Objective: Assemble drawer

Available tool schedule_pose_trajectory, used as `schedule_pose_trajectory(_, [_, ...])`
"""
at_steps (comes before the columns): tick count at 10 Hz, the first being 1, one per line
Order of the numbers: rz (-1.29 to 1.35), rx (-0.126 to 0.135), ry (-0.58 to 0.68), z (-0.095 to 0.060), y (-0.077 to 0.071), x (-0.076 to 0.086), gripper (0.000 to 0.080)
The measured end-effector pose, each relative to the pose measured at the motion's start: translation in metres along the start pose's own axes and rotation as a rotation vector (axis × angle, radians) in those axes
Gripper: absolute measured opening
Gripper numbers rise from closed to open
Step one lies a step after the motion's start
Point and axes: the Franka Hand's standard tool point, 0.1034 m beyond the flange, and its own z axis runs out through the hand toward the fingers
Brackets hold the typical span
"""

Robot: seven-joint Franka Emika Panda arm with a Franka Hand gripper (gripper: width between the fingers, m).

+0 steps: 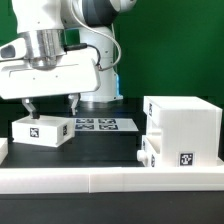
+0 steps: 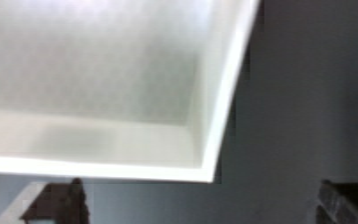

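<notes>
A small white box tray [image 1: 42, 129] with a black-and-white tag on its front stands on the dark table at the exterior view's left. My gripper [image 1: 50, 104] hangs just above it, open and empty, its fingers spread about as wide as the tray. In the wrist view the tray's open inside [image 2: 105, 90] fills the upper left of the picture. The dark fingers [image 2: 60, 200] show past its near wall, over the table, with the gripper [image 2: 202, 198] open. The large white housing [image 1: 190, 120] stands at the exterior view's right. A second small tagged white piece [image 1: 150, 150] sits at its lower left side.
The marker board [image 1: 105, 124] lies flat on the table between the tray and the housing, in front of the robot base. A long low white rail [image 1: 110, 178] runs along the front edge. A green wall stands behind.
</notes>
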Motion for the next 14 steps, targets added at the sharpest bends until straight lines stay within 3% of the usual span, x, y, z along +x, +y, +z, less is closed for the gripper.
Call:
schedule_pose_trajectory(4, [0.172,0.018,-0.001,0.002,-0.005,-0.002,0.0649])
schedule_pose_trajectory(8, [0.161,-0.005,-0.002,0.015,-0.001,-0.029,0.0649])
schedule_pose_trajectory(10, [0.151,-0.016,0.003,0.030,0.003,-0.038,0.0649])
schedule_pose_trajectory(14, [0.148,-0.022,-0.001,0.048,0.003,-0.046,0.0649])
